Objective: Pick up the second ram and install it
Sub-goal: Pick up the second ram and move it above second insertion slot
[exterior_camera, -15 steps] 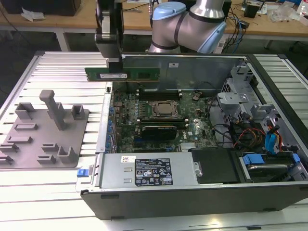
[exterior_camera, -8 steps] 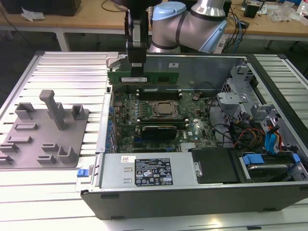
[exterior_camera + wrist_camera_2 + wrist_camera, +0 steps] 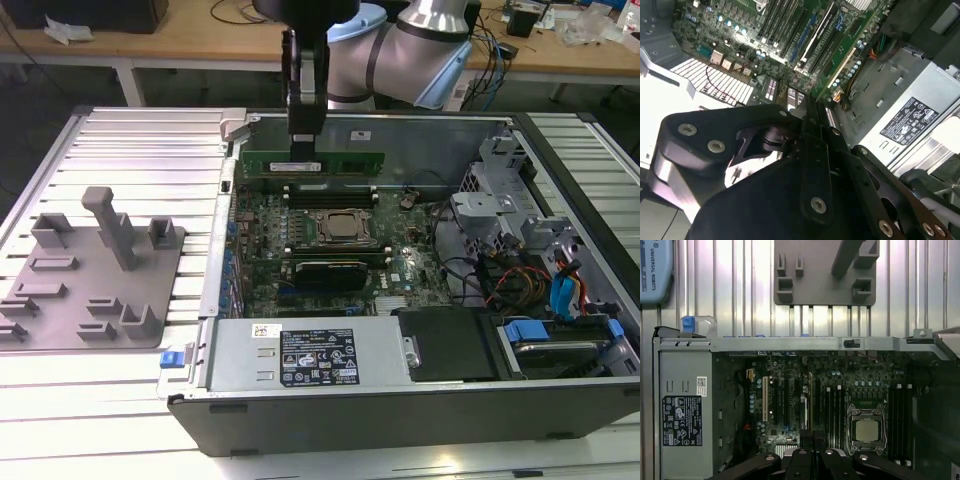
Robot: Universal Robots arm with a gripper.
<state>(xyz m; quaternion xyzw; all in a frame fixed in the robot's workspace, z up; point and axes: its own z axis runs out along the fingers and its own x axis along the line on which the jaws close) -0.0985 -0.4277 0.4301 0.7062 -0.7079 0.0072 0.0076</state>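
Observation:
The second ram point(image 3: 355, 160) is a long green stick with a white label, held upright on its long edge. My gripper point(image 3: 305, 150) is shut on its middle from above. In the exterior view it hangs just over the black memory slots point(image 3: 330, 188) on the far side of the processor socket point(image 3: 340, 226), close to the case's far wall. The first wrist view looks down past my fingers point(image 3: 812, 440) at the motherboard, the socket point(image 3: 867, 430) and the slots point(image 3: 897, 425) beside it. My gripper point(image 3: 807, 107) also points down at the board in the second wrist view.
The open computer case point(image 3: 400, 410) lies on a slatted metal table. A power supply point(image 3: 310, 350) sits along its near side, and a drive cage with coloured cables point(image 3: 545, 280) on the exterior view's right. A grey fixture plate with blocks point(image 3: 95, 270) lies on the exterior view's left.

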